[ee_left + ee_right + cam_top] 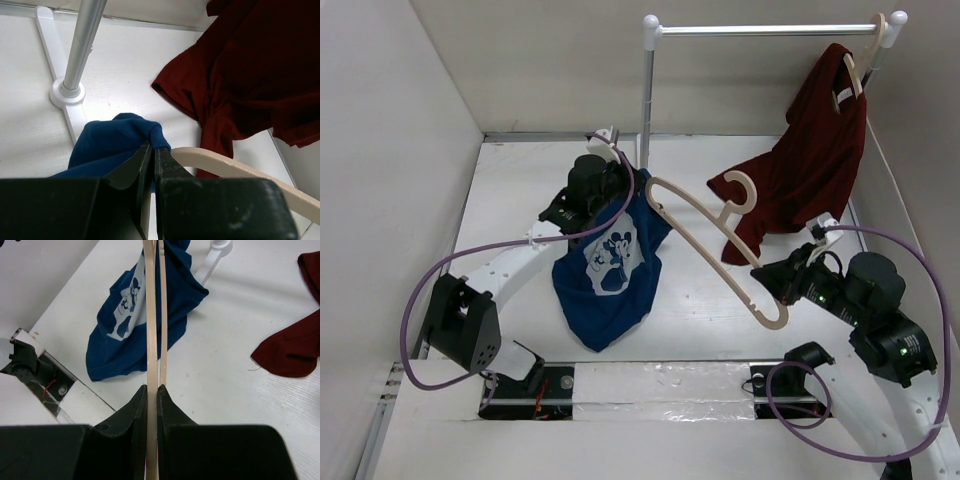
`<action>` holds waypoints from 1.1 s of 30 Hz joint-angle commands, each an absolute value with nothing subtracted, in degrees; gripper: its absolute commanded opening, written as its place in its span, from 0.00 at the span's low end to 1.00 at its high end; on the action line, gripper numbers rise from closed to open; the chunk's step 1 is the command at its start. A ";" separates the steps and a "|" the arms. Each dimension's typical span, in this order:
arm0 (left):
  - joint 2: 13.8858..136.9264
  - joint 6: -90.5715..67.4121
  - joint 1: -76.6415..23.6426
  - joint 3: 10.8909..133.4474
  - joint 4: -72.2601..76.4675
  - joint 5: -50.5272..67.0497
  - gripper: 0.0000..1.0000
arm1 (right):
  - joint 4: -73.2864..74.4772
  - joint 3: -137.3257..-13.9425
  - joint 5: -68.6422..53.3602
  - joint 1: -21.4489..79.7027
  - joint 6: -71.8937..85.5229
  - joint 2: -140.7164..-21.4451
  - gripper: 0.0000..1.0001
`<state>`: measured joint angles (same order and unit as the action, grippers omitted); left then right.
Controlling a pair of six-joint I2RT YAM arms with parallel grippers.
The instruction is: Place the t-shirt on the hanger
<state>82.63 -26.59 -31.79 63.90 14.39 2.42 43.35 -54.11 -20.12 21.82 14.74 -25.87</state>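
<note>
**T-shirt left, hanger slanting across the middle**

The t-shirt droops from the left gripper onto the table, left of centre. The hanger slants from its top rightward and nearer, into the right gripper. Behind stands the clothes rail. A second shirt hangs at its right end, trailing onto the table.

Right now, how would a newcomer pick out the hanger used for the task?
Find the white-and-silver clothes rail at the far side. In front of it, the right hand holds a pale beige hanger slanting toward the blue t-shirt. Unlike the rail's hanger, it carries no dark red shirt.
</note>
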 commanded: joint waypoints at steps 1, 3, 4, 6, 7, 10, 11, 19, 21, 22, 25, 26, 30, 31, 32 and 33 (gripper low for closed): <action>78.14 -26.19 -31.90 65.57 16.17 3.95 0.00 | 39.91 -53.27 -23.98 22.24 13.89 -26.71 0.00; 77.52 -26.54 -31.90 64.61 16.35 3.96 0.00 | 39.73 -53.35 -25.83 22.24 13.54 -27.42 0.00; 77.26 -26.63 -31.90 64.51 16.17 4.13 0.00 | 39.29 -53.09 -25.67 22.24 13.71 -27.42 0.00; 76.38 -26.63 -31.90 64.43 15.12 4.48 0.00 | 38.24 -52.74 -25.66 22.24 14.32 -27.16 0.00; 76.03 -26.46 -31.90 64.25 15.12 4.13 0.00 | 38.23 -53.00 -25.84 22.24 14.15 -27.42 0.00; 75.59 -26.28 -31.90 65.21 14.33 3.34 0.00 | 40.33 -55.89 -25.14 22.24 13.10 -27.60 0.00; 75.85 -25.93 -31.90 65.82 13.20 3.43 0.00 | 40.34 -56.25 -25.31 22.24 13.18 -27.42 0.00; 74.80 -25.22 -34.28 66.98 10.99 3.78 0.00 | 34.30 -55.19 -24.52 22.24 14.68 -28.82 0.00; 73.74 -25.31 -34.28 66.53 11.51 4.04 0.00 | 32.70 -56.33 -26.36 22.24 14.50 -30.31 0.00; 73.74 -24.96 -34.28 66.97 10.90 3.87 0.00 | 30.96 -57.56 -26.72 22.24 14.68 -30.93 0.00; 73.39 -24.08 -34.28 68.99 8.44 2.55 0.00 | 28.13 -59.32 -28.30 22.24 14.85 -33.48 0.00; 72.61 -24.08 -34.28 69.17 8.70 2.37 0.00 | 27.34 -59.41 -28.82 23.02 14.94 -35.05 0.00; 71.63 -24.52 -34.28 73.29 6.77 5.53 0.00 | 23.92 -58.19 -24.46 25.75 15.20 -37.53 0.00; 71.28 -24.70 -34.28 73.39 6.42 6.23 0.00 | 21.12 -57.66 -23.74 26.54 15.55 -37.70 0.00; 70.32 -25.31 -34.28 73.21 6.59 7.72 0.00 | 19.61 -56.61 -23.47 26.54 15.90 -37.97 0.00; 69.88 -25.75 -34.28 72.60 6.94 8.43 0.00 | 17.77 -56.25 -23.55 27.24 16.78 -39.36 0.00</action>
